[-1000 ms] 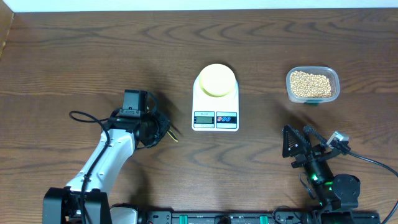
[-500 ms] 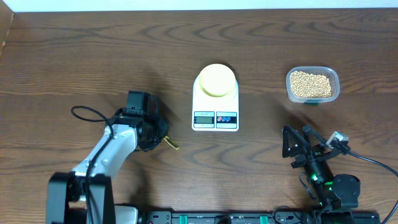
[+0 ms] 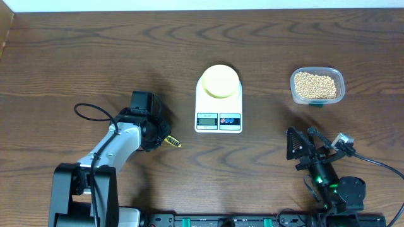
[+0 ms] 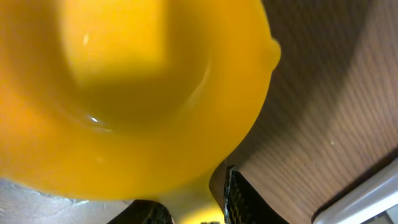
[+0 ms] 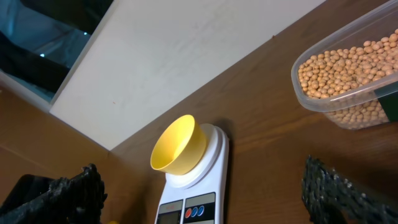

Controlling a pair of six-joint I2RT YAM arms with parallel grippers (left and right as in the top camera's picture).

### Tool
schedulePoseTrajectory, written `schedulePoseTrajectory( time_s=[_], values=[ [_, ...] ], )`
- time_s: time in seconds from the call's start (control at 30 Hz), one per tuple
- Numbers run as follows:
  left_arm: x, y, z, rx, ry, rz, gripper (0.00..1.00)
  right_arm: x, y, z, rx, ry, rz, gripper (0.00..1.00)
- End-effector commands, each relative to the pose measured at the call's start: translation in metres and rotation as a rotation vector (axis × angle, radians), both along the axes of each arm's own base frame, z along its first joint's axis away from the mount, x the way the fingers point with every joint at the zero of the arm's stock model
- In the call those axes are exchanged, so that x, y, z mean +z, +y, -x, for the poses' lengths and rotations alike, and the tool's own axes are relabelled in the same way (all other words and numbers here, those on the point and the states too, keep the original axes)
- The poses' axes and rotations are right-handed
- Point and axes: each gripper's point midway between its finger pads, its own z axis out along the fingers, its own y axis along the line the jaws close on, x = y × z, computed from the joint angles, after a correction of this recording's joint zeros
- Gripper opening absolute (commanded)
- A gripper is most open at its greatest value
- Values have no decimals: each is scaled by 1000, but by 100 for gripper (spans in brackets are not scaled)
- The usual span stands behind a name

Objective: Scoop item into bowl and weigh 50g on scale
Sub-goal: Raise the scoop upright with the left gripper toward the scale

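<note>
The brown table (image 3: pixel 76 50) fills the overhead frame. The left gripper (image 3: pixel 161 133) sits left of centre. The right gripper (image 3: pixel 305 144) is at lower right with its jaws spread wide and nothing between them.

The scale (image 3: pixel 208 108) lies at centre, between the two grippers and a little higher in the frame. The bowl (image 3: pixel 219 81) stands on the scale's far end.

The tub (image 3: pixel 343 85) at upper right holds the beans (image 3: pixel 315 85). It is near the right gripper, straight up the frame from it, and well apart from the left gripper.

In the left wrist view the scoop (image 4: pixel 137 93) fills most of the frame. Its handle runs down between the fingers (image 4: pixel 239 199). Whether they clamp the handle cannot be told.
</note>
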Motion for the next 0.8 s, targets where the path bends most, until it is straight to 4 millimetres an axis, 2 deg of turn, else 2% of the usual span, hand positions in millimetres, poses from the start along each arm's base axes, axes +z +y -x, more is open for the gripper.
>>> schedulePoseTrajectory(
  time_s=[0.0, 0.07, 0.3, 0.47, 0.53, 0.63, 0.67, 0.7, 0.77],
  values=[
    [-9, 11, 0, 0, 10, -69, 24, 0, 1, 1, 8, -1, -5, 99],
    [-9, 11, 0, 0, 11, -69, 8, 0, 1, 1, 8, -1, -5, 99],
    [-6, 9, 0, -2, 5, -55, 7, 0, 1, 1, 9, -1, -5, 99],
    [14, -9, -7, -60, -65, 41, 7, 4, 9, 3, 57, -17, -8, 99],
    [28, -18, -12, -109, -123, 82, 7, 9, 15, 6, 97, -41, -8, 99],
    [80, -41, -23, -205, -311, 203, 7, 21, 22, 10, 141, -102, 30, 99],
    [88, -44, -25, -216, -341, 219, 8, 24, 23, 11, 146, -111, 39, 99],
    [114, -51, -27, -244, -426, 263, 7, 30, 25, 13, 160, -131, 55, 99],
    [143, -58, -26, -276, -523, 304, 7, 39, 27, 15, 174, -138, 59, 99]
  ],
)
